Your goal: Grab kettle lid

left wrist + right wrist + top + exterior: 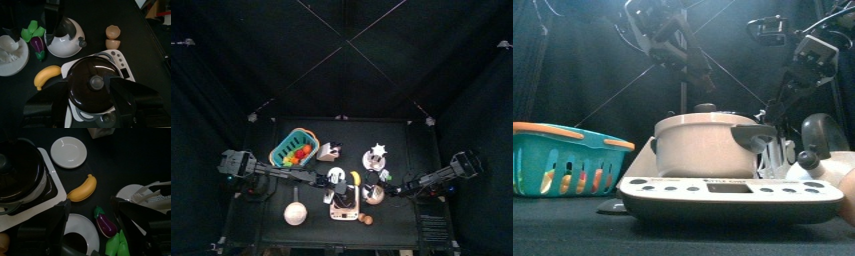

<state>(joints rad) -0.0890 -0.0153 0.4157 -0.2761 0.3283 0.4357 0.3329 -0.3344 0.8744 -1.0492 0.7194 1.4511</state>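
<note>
The kettle lid (97, 82) is dark and round with a centre knob. It sits on a white pot-shaped kettle (700, 145) on a base with a row of buttons (727, 187). My left gripper (95, 89) hangs over it, open, one jaw on each side of the lid and neither touching the knob. In the front view the knob (708, 107) stands free above the pot. My right gripper (100, 228) is open above a white jug and an eggplant (107, 223), holding nothing.
A white and grey jug (65, 37) stands beside the base. A banana (47, 76), a green vegetable (31, 31) and brown egg-shaped pieces (113, 37) lie around. A teal basket (567, 155) is at the left, a white bowl (69, 151) beyond the pot.
</note>
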